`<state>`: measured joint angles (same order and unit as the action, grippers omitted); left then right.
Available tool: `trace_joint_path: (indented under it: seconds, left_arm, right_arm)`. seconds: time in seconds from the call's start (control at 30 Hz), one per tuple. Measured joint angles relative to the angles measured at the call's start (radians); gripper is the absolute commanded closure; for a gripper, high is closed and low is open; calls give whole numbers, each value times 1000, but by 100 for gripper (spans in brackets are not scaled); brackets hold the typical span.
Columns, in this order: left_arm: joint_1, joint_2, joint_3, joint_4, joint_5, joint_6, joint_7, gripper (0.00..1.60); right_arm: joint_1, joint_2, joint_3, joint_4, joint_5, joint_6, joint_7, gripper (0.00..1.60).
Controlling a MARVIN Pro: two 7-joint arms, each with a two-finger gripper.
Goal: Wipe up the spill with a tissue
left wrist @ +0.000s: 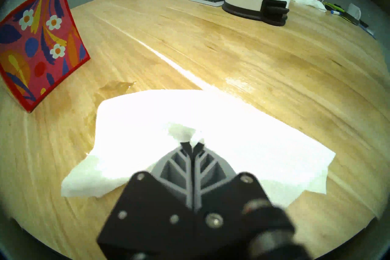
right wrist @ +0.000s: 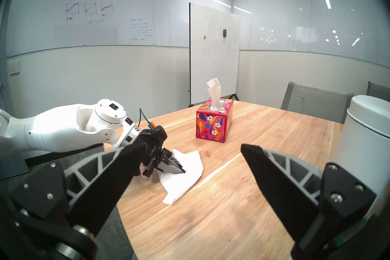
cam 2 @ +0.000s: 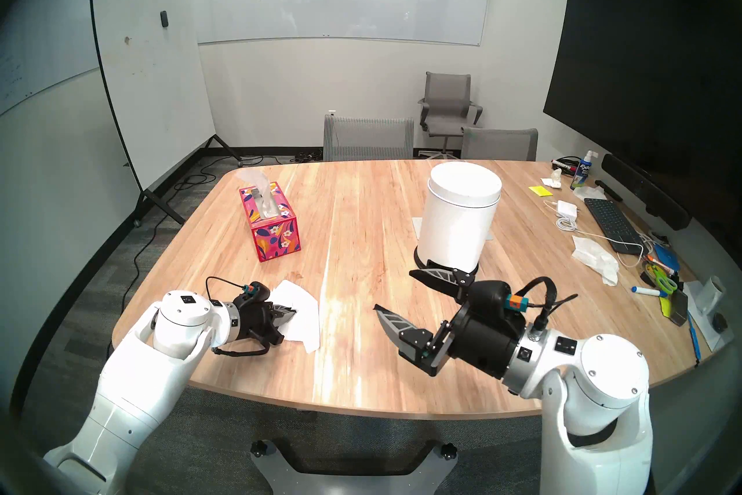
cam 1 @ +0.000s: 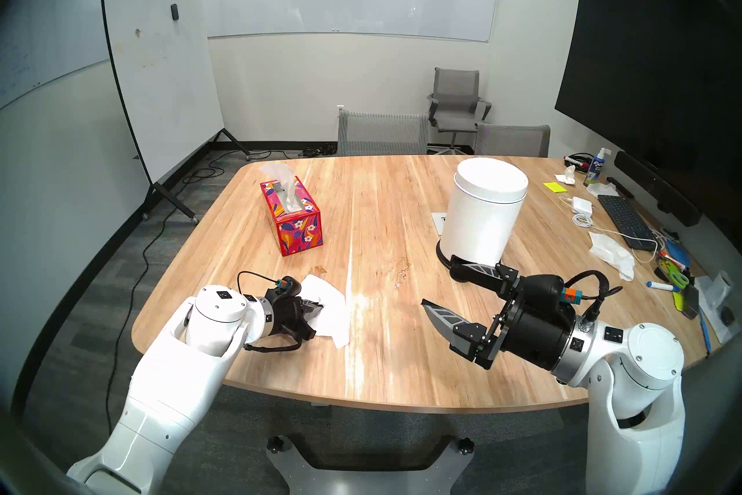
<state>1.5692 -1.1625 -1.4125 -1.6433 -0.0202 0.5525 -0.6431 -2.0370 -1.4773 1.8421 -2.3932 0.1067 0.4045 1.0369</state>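
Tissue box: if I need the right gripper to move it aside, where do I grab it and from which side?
Grip the tissue box across its two long side walls, low on the body, coming from above and the robot's right. It stands upright and narrow, and a tissue sticks up from the top slot, so stay off the top. The right gripper is open.

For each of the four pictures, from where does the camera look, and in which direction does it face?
Head stereo left: from the head, down over the wooden table; both arms show.
Head stereo right: nearly the same, slightly shifted.
Left wrist: low, along the left gripper, jaws shut on the white paper tissue; the brown spill lies beyond it.
Right wrist: faces across the table to the left arm; the right gripper has open jaws.
Shared: the red floral tissue box appears in both wrist views.
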Motion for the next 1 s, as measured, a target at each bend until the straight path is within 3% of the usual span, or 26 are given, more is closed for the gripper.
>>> trace_joint_path:
  seconds: [0.13, 0.7, 1.0]
  left_arm:
    - [-6, -17, 12, 1, 0, 13, 24, 160]
    - [-162, -115, 63, 162, 5, 33, 97, 160]
    - [-224, -142, 63, 254, 5, -5, 115, 160]
  right_arm:
    - [0, 0, 0, 0, 0, 0, 0, 0]
    - [0, 0, 0, 0, 0, 0, 0, 0]
    - [0, 0, 0, 0, 0, 0, 0, 0]
